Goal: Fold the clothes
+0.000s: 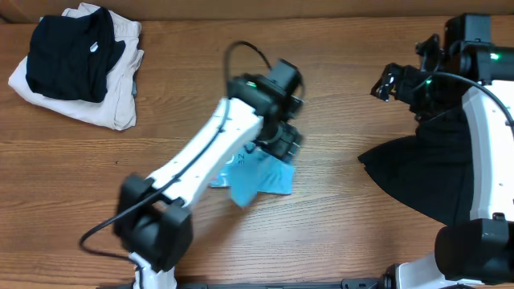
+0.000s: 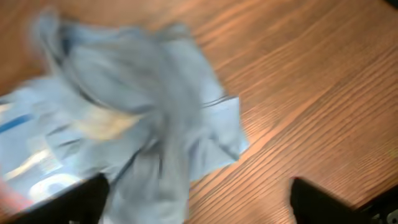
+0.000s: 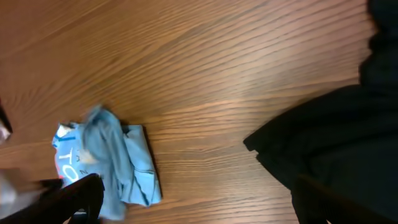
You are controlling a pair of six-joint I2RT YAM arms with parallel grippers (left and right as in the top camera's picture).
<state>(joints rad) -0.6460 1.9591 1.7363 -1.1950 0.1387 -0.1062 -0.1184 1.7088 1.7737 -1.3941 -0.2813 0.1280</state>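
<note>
A crumpled light blue shirt with white print lies on the wooden table near the middle. My left gripper hovers just above its far edge. In the left wrist view the shirt fills the left side. The left gripper's fingers are spread wide, with a fold of cloth lying below and between them, not gripped. My right gripper is at the back right, raised and open. In the right wrist view its fingers are wide apart and empty. A black garment lies spread at the right, also in the right wrist view.
A stack of folded clothes sits at the back left corner, a black piece on top of a beige piece. Bare wood lies between the blue shirt and the black garment. The right arm's white link stands over the black garment.
</note>
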